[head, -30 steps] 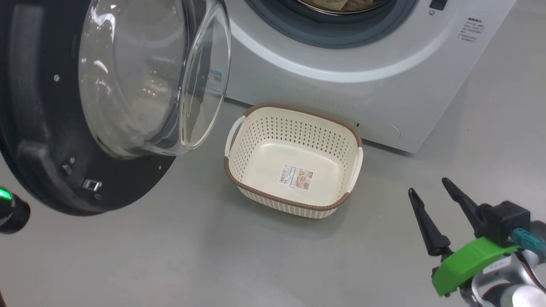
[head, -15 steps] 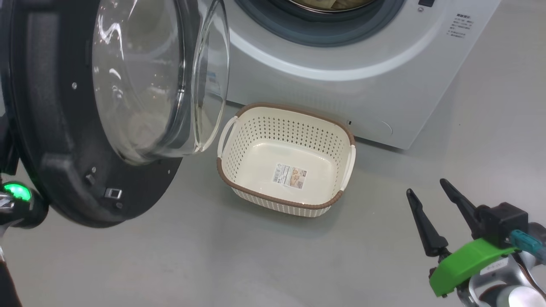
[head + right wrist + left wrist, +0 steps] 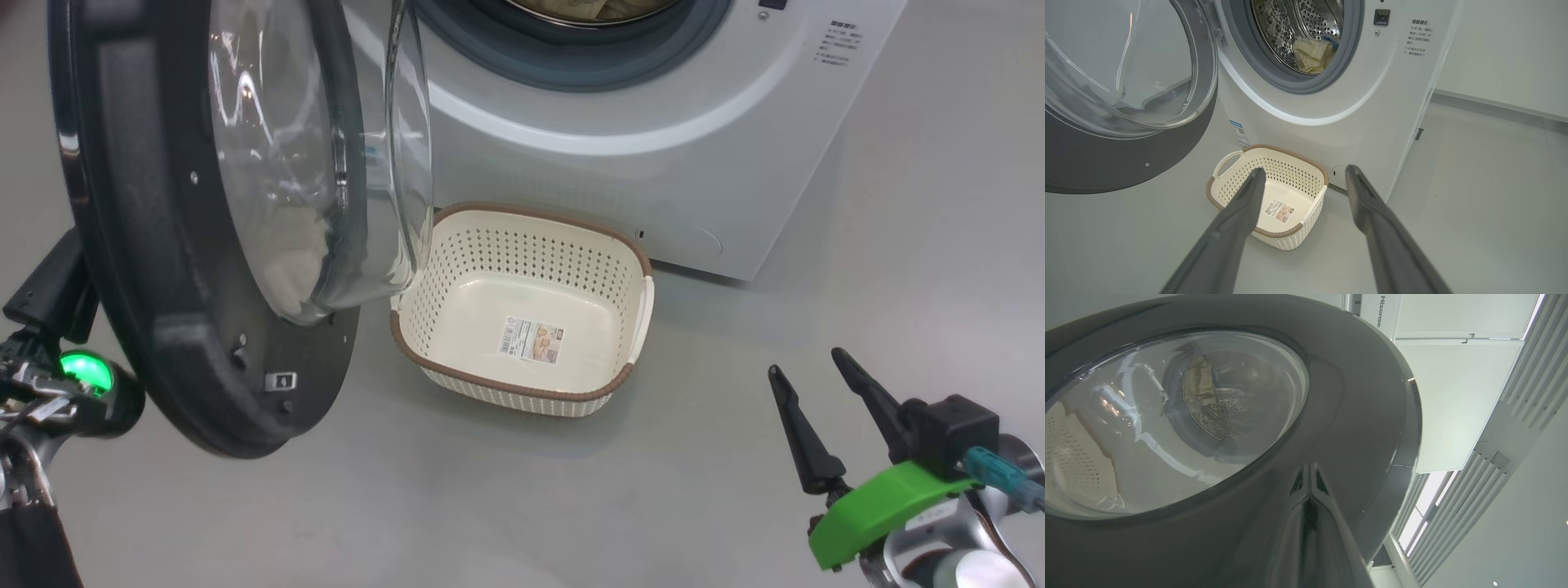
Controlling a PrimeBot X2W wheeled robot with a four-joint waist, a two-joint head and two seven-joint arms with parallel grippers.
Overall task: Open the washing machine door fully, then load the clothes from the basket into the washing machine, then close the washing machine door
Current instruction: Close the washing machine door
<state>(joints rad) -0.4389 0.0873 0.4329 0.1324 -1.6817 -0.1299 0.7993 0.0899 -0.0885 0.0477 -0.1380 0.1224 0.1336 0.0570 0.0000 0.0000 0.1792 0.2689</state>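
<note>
Washing machine door, one glossy black disc with a bulging clear glass bowl, stands swung open left of the white washing machine. One crumpled pale-yellow clothes bundle lies in its perforated steel drum. One perforated cream basket with two white handles sits on the floor before the machine. Left gripper has its fingers pressed together against the door. Right gripper is spread, holding nothing.

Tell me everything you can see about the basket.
The basket is a small rounded-rectangular tub of cream plastic. Its walls are pierced with rows of small holes, and it has a brown woven-look rim and a white handle at each short end. It stands upright on the grey floor, close in front of the washer and beside the open door. It is empty but for a printed sticker on its bottom. Nothing but the floor seems to touch it.
</note>
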